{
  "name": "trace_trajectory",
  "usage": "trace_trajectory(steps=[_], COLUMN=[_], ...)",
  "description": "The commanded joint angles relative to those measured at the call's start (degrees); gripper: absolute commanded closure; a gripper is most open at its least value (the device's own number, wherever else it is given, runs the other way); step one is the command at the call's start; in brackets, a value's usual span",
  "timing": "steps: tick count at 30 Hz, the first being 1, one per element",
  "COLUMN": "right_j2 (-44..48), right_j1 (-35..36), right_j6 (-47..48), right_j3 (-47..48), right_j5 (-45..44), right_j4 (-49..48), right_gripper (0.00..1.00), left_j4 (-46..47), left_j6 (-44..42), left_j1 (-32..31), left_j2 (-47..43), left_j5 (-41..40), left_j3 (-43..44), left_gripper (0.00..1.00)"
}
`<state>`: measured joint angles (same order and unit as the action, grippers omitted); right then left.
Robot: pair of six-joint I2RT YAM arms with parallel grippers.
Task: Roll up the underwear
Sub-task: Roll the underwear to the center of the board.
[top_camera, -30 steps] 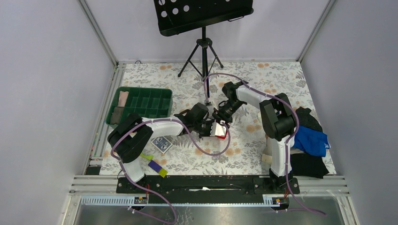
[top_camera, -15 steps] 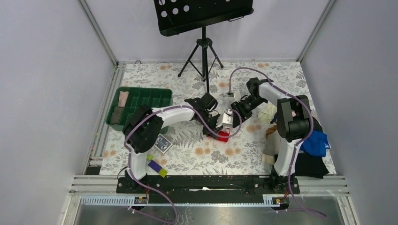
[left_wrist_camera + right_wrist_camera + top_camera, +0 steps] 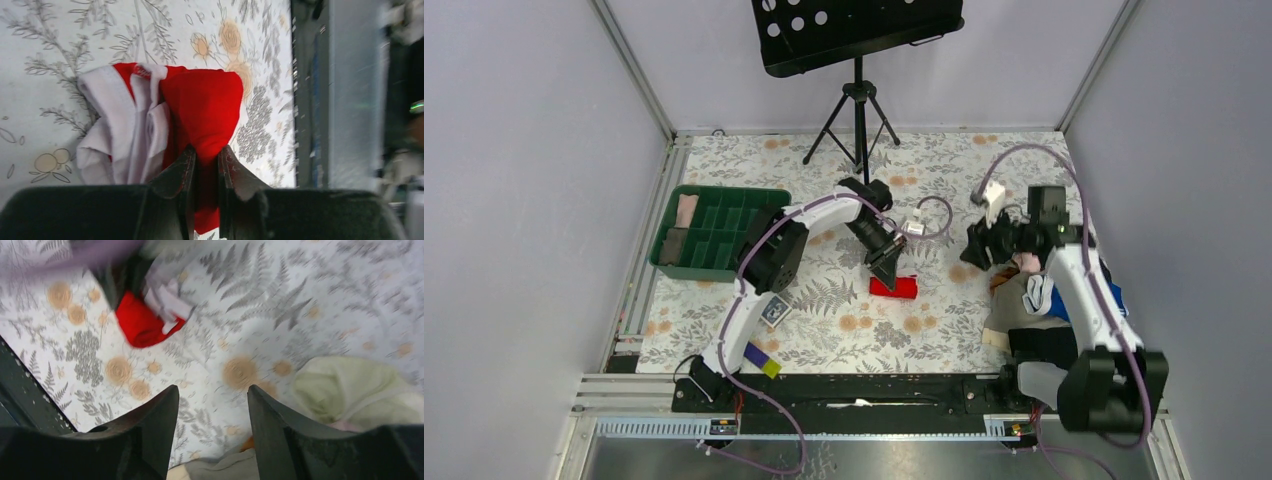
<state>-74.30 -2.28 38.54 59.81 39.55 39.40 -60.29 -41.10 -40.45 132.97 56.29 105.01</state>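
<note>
The underwear (image 3: 205, 105) is a rolled red bundle with a white waistband (image 3: 120, 130) bunched at one end, lying on the floral cloth at table centre (image 3: 894, 288). My left gripper (image 3: 206, 156) is shut on a fold of its red cloth, with both fingers pinching the fabric; in the top view the left gripper (image 3: 886, 266) is just behind the bundle. My right gripper (image 3: 212, 390) is open and holds nothing. It hovers well to the right of the underwear (image 3: 142, 322), near the clothes pile, where the right gripper (image 3: 975, 248) shows in the top view.
A green compartment tray (image 3: 734, 189) sits at the left. A music stand (image 3: 856, 100) stands at the back. A heap of clothes (image 3: 1064, 345) lies along the right edge, with pale green cloth (image 3: 350, 385) and grey cloth (image 3: 220, 470) under the right gripper. A card box (image 3: 772, 310) and a purple-yellow block (image 3: 759, 360) lie front left.
The right gripper let go of the underwear, opened and swung away right to the clothes pile. The left arm shifted towards the back, still gripping the bundle, which now rests on the table.
</note>
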Motion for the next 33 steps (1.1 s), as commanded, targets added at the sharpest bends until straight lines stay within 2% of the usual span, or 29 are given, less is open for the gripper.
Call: trace_trajectory(steps=[1, 3, 7, 13, 18, 24, 33], right_j2=[6.2, 5.9, 8.1, 10.3, 5.9, 1.9, -8.3], right_j1=[0.7, 2.7, 12.6, 28.0, 35.4, 38.2, 38.8], right_j6=[-2.3, 5.4, 5.9, 9.9, 15.8, 24.3, 30.0], right_j3=[-16.4, -17.4, -19.5, -20.7, -20.6, -24.3, -28.5], right_j5=[-0.2, 3.9, -1.6, -7.2, -10.2, -15.9, -24.9], right_j4=[-12.8, -7.6, -10.5, -21.1, -25.9, -31.5, -45.8], right_gripper=[0.45, 0.52, 0.60, 0.59, 0.48, 0.38, 0.36], left_j4=[-7.7, -6.8, -1.3, 0.3, 0.5, 0.5, 0.7], left_j6=[8.3, 11.9, 16.9, 18.2, 17.8, 17.7, 18.9], left_j1=[3.3, 4.1, 4.7, 4.8, 4.7, 4.7, 4.7], left_j2=[11.3, 15.0, 16.6, 19.9, 20.9, 20.5, 20.7], left_j5=[11.7, 12.5, 9.6, 2.4, -1.1, -0.6, -1.8], left_j3=[10.3, 15.0, 16.8, 18.6, 18.3, 17.2, 17.9], left_gripper=[1.00, 1.00, 1.00, 1.00, 0.99, 0.97, 0.92])
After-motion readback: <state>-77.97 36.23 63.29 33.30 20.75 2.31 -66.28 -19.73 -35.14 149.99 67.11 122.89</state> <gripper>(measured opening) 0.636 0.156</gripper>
